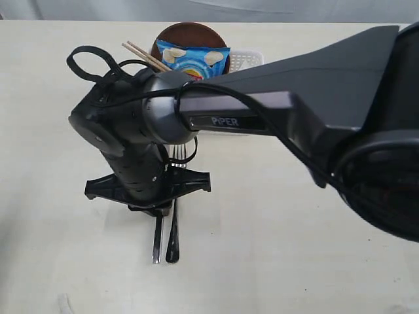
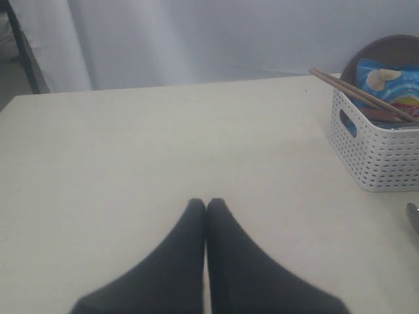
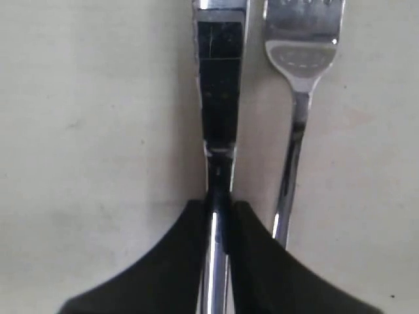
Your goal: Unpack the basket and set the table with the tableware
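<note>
Right hand (image 3: 219, 209) pinches the knife (image 3: 221, 85) handle, fork (image 3: 302, 59) just right of it on the worktop (image 3: 98, 98). Left hand (image 2: 206, 206) closed, empty.

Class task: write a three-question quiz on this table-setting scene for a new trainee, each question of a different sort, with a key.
1. Multiple choice: what is the right pincer shut on? A) a spoon B) the knife C) a cup
2. True or false: the fork lies on the table beside the knife.
3. Fill the gap: in the basket, next to the chopsticks, sits a blue ____.
Key: 1 B; 2 true; 3 chips bag.
</note>
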Controlling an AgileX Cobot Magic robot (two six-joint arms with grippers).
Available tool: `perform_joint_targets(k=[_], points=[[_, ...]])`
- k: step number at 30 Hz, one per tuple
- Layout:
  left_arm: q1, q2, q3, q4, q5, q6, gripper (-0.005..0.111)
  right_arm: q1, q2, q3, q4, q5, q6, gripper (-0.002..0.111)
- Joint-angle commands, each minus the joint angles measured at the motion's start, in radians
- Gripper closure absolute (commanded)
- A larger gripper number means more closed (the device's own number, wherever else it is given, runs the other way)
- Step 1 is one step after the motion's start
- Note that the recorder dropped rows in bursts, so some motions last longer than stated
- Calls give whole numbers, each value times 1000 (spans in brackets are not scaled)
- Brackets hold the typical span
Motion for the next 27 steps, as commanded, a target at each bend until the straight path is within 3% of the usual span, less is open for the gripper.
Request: perform_joint_targets(k=[1, 22, 24, 27], points=[[4, -5, 3, -1, -7, 2, 107, -23, -7, 7, 64, -14, -44, 108], [4, -5, 3, -1, -7, 2, 107, -37, -7, 5, 103, -14, -91, 108], [4, -5, 3, -1, -7, 2, 107, -37, -7, 5, 103, -14, -91, 101], [4, -5, 3, -1, -7, 2, 107, -37, -7, 5, 103, -14, -91, 79]])
